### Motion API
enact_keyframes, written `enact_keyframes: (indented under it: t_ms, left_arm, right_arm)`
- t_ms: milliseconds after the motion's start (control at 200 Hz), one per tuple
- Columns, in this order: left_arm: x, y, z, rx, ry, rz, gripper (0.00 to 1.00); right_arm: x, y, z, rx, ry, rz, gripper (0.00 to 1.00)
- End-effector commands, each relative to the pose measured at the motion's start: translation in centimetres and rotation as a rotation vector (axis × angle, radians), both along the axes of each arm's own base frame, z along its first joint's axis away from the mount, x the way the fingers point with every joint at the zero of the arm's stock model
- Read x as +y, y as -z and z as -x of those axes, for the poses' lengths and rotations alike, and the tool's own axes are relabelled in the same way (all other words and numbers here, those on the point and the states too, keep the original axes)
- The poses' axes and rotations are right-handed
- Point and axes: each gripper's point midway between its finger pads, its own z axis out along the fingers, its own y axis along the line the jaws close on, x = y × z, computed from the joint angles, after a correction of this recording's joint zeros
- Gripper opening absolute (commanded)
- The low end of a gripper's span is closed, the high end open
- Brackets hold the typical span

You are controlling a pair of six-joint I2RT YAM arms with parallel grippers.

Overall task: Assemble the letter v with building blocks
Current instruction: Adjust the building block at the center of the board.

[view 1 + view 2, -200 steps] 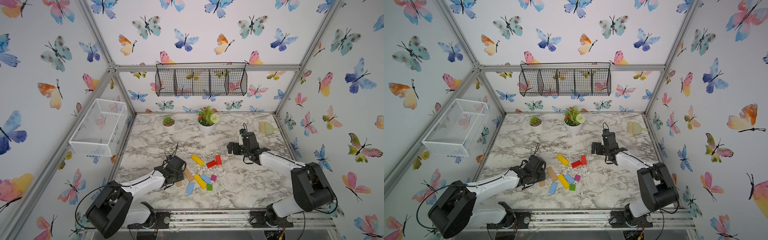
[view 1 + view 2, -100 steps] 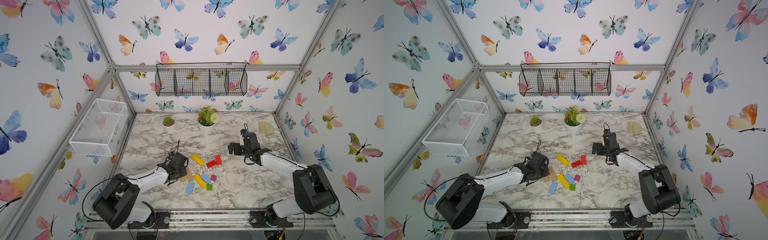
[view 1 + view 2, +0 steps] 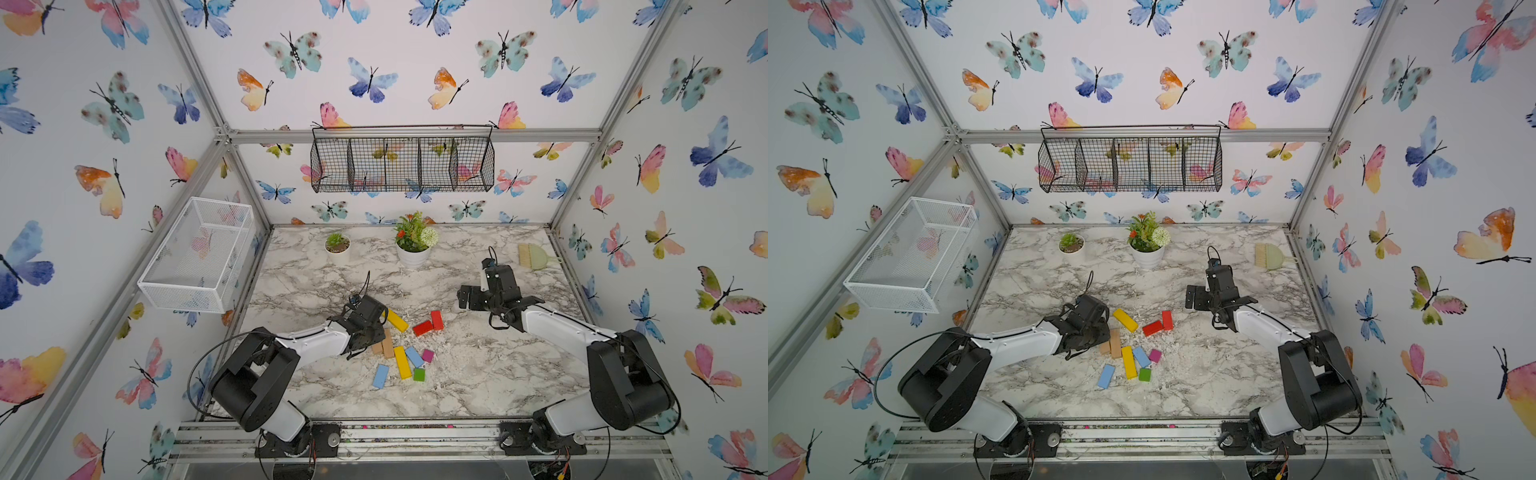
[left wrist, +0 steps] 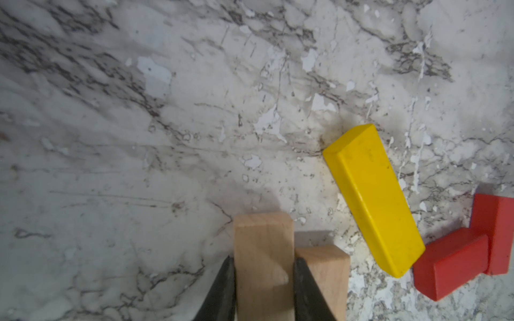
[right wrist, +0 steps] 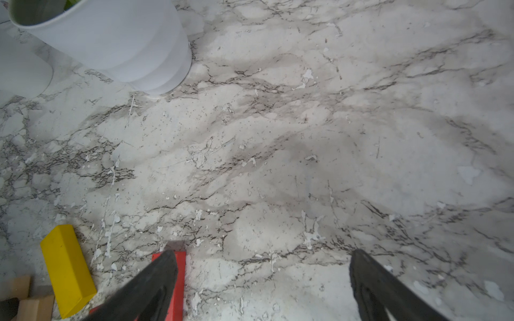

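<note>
Building blocks (image 3: 402, 361) lie loose, and one tan block (image 4: 262, 241) is clenched across its narrow sides in our left gripper (image 4: 264, 259), we judge to draw it off the tan neighbour (image 4: 325, 266) touching it. Beyond lie a yellow bar (image 4: 372, 200) and red blocks (image 4: 450, 266). The cluster sits just below centre in both top views; our right gripper (image 5: 264, 253) hangs spread and empty right of centre, leaving room.
</note>
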Motion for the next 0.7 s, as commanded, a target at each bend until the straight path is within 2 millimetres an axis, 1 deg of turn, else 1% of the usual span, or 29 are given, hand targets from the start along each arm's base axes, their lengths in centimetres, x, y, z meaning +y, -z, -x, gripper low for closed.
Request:
enact_keyframes:
  t_ms: [0, 115, 255, 460, 696]
  left_arm:
    - [2.8, 1.7, 1.6, 0.091, -0.035, -0.091, 0.18]
    - [4.3, 1.4, 1.3, 0.084, -0.07, -0.11, 0.18]
    - [5.3, 1.3, 1.1, 0.073, -0.105, -0.105, 0.18]
    - [6.1, 0.9, 0.6, 0.05, -0.151, -0.11, 0.19]
    - [7.1, 1.1, 0.2, 0.055, -0.179, -0.127, 0.2]
  right_arm:
    - [-0.2, 0.6, 0.6, 0.023, -0.01, 0.031, 0.98]
    - [-0.2, 0.9, 0.7, 0.031, -0.011, 0.035, 0.98]
    - [-0.1, 1.0, 0.7, 0.031, -0.019, 0.032, 0.98]
    - [0.3, 1.2, 0.7, 0.039, -0.043, 0.027, 0.98]
    - [0.8, 1.4, 0.8, 0.048, -0.062, 0.029, 0.98]
